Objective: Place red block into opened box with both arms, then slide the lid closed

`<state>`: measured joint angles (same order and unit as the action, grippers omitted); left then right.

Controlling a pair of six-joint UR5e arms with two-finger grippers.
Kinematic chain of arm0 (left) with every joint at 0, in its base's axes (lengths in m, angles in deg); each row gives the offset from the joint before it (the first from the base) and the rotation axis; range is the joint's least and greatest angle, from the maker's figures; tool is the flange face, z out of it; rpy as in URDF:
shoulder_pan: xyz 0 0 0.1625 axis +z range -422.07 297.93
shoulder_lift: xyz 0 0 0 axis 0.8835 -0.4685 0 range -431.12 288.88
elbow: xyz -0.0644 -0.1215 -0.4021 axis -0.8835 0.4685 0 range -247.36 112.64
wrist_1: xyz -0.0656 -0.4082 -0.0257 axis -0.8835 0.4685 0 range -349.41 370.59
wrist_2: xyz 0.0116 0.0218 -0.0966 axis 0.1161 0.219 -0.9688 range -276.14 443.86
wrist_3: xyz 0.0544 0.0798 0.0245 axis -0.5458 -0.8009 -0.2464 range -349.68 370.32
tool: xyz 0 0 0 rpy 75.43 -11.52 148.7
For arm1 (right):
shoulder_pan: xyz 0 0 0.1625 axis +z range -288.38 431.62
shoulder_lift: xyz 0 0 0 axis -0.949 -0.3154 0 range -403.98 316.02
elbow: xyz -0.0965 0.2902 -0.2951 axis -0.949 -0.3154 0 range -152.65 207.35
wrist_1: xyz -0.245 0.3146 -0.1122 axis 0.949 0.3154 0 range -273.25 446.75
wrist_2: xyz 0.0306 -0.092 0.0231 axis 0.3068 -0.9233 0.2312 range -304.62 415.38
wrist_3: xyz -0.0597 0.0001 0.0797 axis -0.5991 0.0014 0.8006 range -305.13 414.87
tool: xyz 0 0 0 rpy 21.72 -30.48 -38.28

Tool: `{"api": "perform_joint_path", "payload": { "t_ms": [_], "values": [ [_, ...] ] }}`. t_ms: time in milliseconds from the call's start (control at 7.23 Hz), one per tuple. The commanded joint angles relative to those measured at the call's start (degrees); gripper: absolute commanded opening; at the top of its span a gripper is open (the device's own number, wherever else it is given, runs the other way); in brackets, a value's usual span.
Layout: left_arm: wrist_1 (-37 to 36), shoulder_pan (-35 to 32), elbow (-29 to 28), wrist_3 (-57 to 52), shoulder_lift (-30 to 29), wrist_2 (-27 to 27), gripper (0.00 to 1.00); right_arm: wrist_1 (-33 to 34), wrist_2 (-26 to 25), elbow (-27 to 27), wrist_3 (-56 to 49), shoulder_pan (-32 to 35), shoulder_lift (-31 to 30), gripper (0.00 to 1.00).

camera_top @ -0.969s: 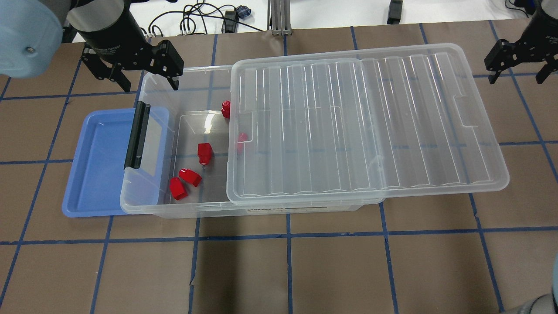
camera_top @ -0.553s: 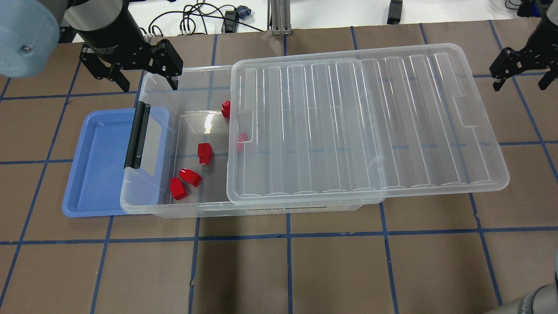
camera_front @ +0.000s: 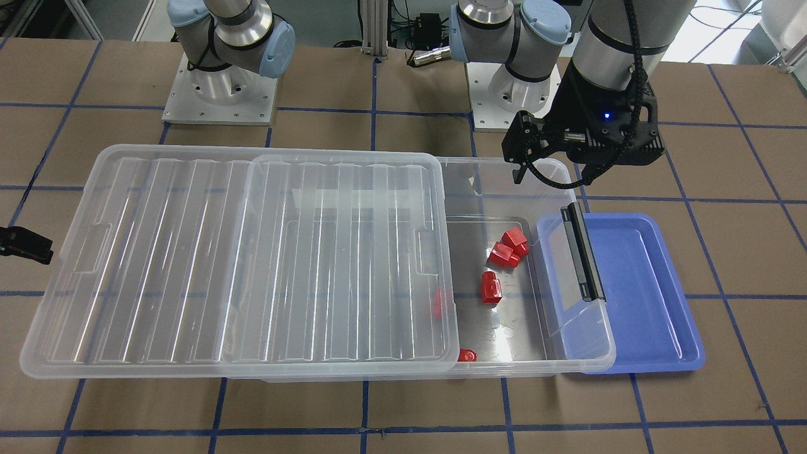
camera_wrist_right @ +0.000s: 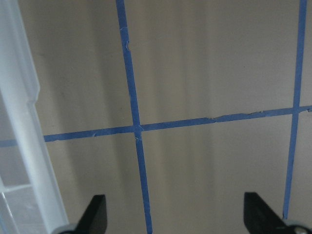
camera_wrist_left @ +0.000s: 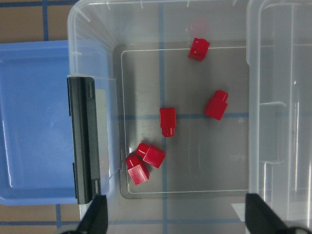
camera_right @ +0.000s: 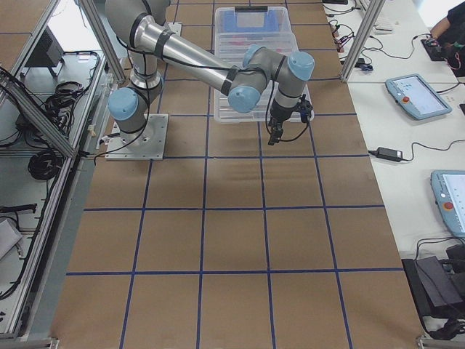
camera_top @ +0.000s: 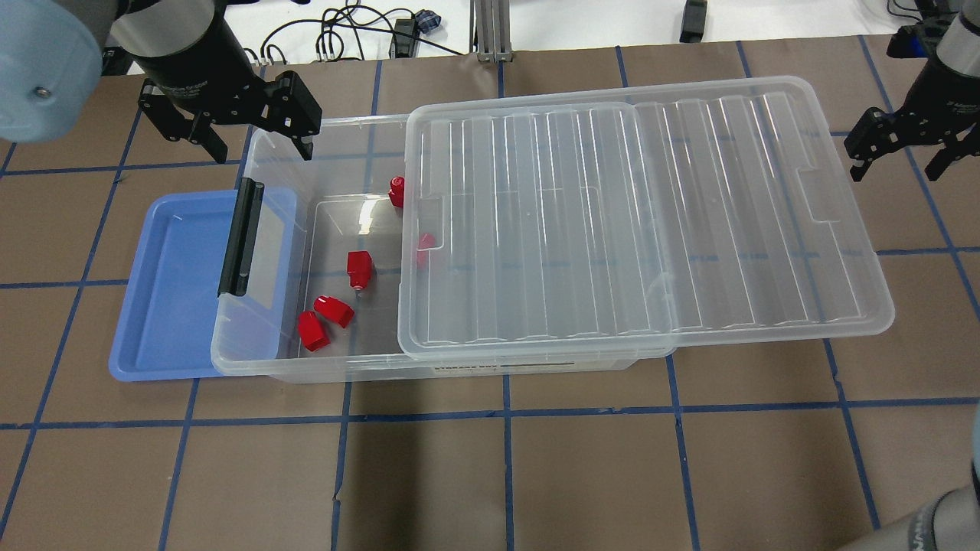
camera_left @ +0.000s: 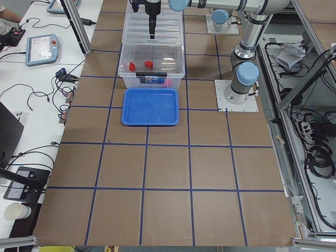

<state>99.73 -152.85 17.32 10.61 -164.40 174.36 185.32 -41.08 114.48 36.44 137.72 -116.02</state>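
The clear box (camera_top: 360, 369) lies lengthwise on the table, its black handle (camera_top: 239, 237) at the left end. The ribbed lid (camera_top: 628, 222) covers its right part and overhangs the right end, so the left third stands uncovered. Several red blocks lie inside; one red block (camera_top: 359, 268) (camera_wrist_left: 167, 121) is in the middle of the uncovered floor, and another (camera_top: 425, 245) sits under the lid's edge. My left gripper (camera_top: 260, 151) (camera_wrist_left: 176, 219) hangs open and empty over the box's back left corner. My right gripper (camera_top: 897, 164) (camera_wrist_right: 175, 219) is open and empty over the table, just past the lid's right end.
A blue tray (camera_top: 168, 291) lies at the box's handle end, partly beneath it. Both arm bases (camera_front: 217, 94) stand in front of the box. Cables (camera_top: 344, 30) and tablets (camera_right: 414, 94) lie on the white benches beyond the brown, tape-gridded table.
My right gripper has moved toward the table's front, closer to the notch in the lid's right end. The left gripper, the lid and the blocks have barely moved.
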Motion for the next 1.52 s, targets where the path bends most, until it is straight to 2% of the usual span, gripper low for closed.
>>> {"api": "perform_joint_path", "payload": {
  "t_ms": [0,415,692,1384],
  "values": [
    [-0.11,0.08,0.14,-0.03,0.03,0.11,1.0,-0.05,0.22,0.06,0.14,1.04,-0.11,1.0],
    [0.06,0.08,0.22,-0.03,0.29,0.2,1.0,-0.14,0.31,-0.02,4.17,5.34,-0.37,1.0],
    [-0.02,0.52,0.14,0.06,0.64,0.11,1.0,-0.22,0.31,0.06,10.48,9.2,-0.29,1.0],
    [0.24,-0.01,-0.38,-0.03,0.74,-0.06,1.0,-0.22,4.34,0.06,22.17,15.71,-0.02,1.0]
  ]
}}
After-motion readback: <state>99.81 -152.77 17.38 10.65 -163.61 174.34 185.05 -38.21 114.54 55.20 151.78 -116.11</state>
